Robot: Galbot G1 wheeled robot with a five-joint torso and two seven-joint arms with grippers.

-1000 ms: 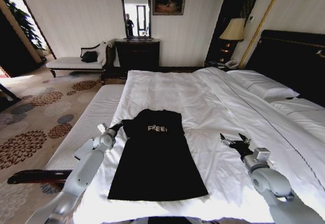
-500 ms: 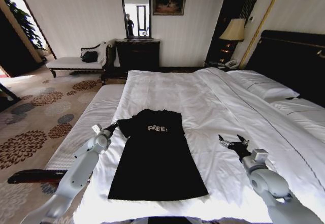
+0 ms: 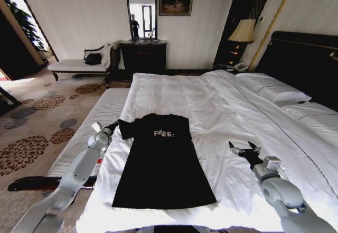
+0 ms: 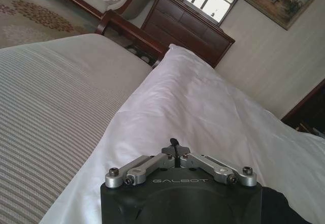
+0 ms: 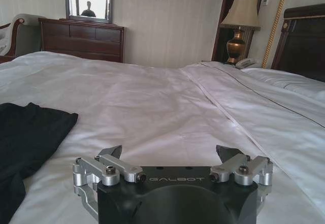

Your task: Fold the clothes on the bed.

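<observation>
black t-shirt (image 3: 161,161) flat on white bed (image 3: 227,111), left gripper (image 3: 113,124) pinching its sleeve, right gripper (image 3: 241,149) spread

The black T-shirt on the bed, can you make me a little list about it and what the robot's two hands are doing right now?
shirt: black T-shirt with white FREE! letters, lying flat on the bed
left gripper: shut on the shirt's sleeve, at the bed's left edge
right gripper: open, above the white duvet, apart from the shirt
sleeve: sticks out sideways toward the left gripper
fold: body not folded yet
</observation>
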